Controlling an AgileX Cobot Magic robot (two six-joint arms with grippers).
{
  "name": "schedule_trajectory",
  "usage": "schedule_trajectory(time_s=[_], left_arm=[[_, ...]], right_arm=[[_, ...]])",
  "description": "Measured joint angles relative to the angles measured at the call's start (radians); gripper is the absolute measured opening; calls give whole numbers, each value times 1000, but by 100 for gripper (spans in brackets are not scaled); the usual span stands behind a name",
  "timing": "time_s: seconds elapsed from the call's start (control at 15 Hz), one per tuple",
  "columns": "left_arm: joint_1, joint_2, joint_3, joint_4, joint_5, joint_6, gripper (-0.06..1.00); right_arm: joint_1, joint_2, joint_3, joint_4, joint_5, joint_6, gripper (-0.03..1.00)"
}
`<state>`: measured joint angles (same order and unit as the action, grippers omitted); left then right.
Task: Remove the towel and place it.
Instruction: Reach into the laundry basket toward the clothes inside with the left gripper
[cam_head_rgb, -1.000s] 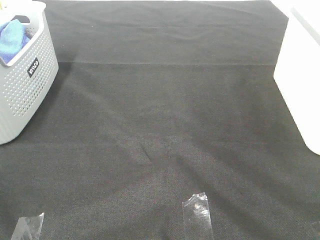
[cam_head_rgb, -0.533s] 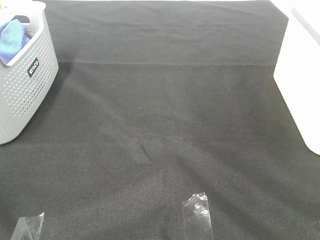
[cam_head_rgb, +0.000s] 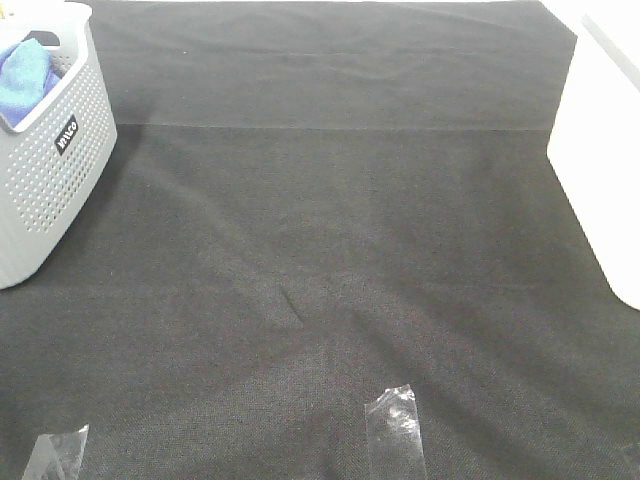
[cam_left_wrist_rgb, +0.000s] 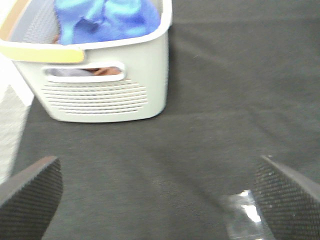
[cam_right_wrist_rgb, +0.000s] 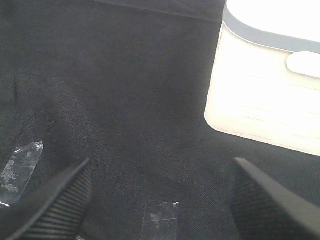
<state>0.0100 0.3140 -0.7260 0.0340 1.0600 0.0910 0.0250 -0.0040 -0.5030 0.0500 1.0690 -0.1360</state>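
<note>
**Approach phase: nothing grabbed yet**

Ext. high: no arms in shot. Blue towel (cam_head_rgb: 22, 80) bunched inside grey perforated basket (cam_head_rgb: 50, 170), far-left corner of black mat (cam_head_rgb: 330, 250). White bin (cam_head_rgb: 600, 170) on opp. side, at right edge, well apart from basket. Wide bare stretch of mat between the two, w/ a few strips of clear tape (cam_head_rgb: 395, 430) along near edge.

Left wrist: left gripper (cam_left_wrist_rgb: 159, 200) spread wide, pads (cam_left_wrist_rgb: 30, 197) out at both edges of pic, nothing between but mat. Faces basket (cam_left_wrist_rgb: 100, 95) side-on, handle slot in plain view. Towel (cam_left_wrist_rgb: 107, 20) heaped up to rim level, near but untouched. Pic a bit blurred, so no fine detail on folds or tag.

Right wrist: right gripper (cam_right_wrist_rgb: 165, 200) likewise spread wide and empty, over bare mat. White bin (cam_right_wrist_rgb: 270, 100) ahead and off to one side, apart from fingers. Two bits of tape (cam_right_wrist_rgb: 20, 165) on mat close by.

Step in hand, at a guess: very start, i.e. reach for towel, grab not yet made. Next, prob.: up and over basket rim w/ left gripper, down into heap from above, pinch on a thick fold rather than a thin edge, then a high lift to clear rim w/o dragging basket along. Drop spot unclear from task line: mat centre or white bin, can't tell. Right gripper likely on standby, maybe for a second corner.
</note>
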Motion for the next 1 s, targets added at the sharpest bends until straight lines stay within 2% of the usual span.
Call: schedule_trajectory(time_s=[0.2, 0.6, 0.8, 1.0], left_arm=[[0, 412, -314, 15, 130, 157, 99], [0, 1085, -887, 58, 151, 435, 99], [0, 1340, -1100, 87, 151, 538, 99], [0, 1525, -1181, 185, 137, 640, 99]], right_arm=[[0, 0, 0, 0, 0, 0, 75], [0, 0, 0, 0, 0, 0, 75], [0, 0, 0, 0, 0, 0, 75], [0, 0, 0, 0, 0, 0, 75]])
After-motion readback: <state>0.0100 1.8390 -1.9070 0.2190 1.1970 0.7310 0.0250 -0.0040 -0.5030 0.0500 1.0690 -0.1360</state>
